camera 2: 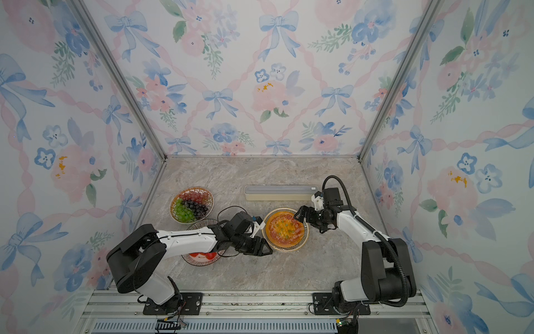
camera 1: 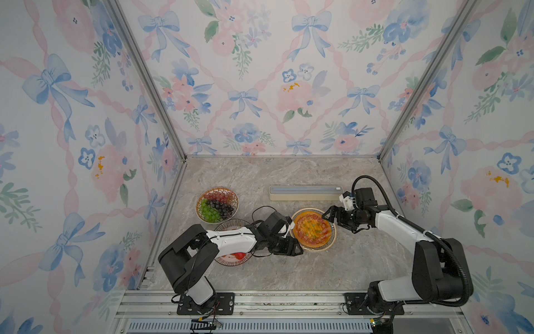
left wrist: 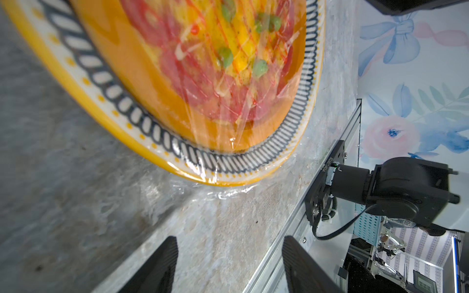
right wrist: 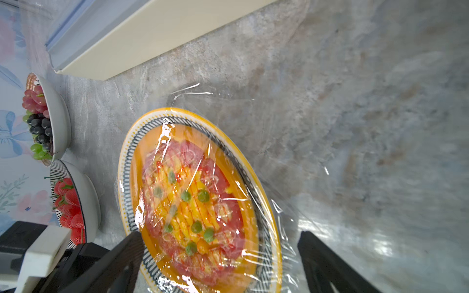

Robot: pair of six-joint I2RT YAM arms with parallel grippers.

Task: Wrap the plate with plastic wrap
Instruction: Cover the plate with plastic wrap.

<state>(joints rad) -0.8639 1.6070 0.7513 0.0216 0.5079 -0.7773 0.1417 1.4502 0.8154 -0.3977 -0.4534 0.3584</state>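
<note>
Plastic wrap (right wrist: pixel 281 213): clear crinkled film, draped over pizza (right wrist: pixel 193 210) and patterned plate (right wrist: pixel 127 162), edges spilling onto marble tabletop (camera 1: pixel 260 179); plate mid-table, near cream dispenser box (camera 1: pixel 305 193); left gripper (camera 1: pixel 294 249) beside plate's near-left rim, jaws apart, empty; right gripper (camera 1: pixel 328 215) at far-right rim, jaws wide, clasping nothing; grape bowl (camera 1: pixel 217 189), strawberry bowl (camera 1: pixel 231 222) leftward.

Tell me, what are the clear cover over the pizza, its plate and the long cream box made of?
The cover: thin clear plastic film, glossy, with crinkles and white glints. The plate: probably glazed ceramic, shiny with a painted rim; hard plastic is possible. The box: seemingly matte cream plastic, translucent top.
</note>
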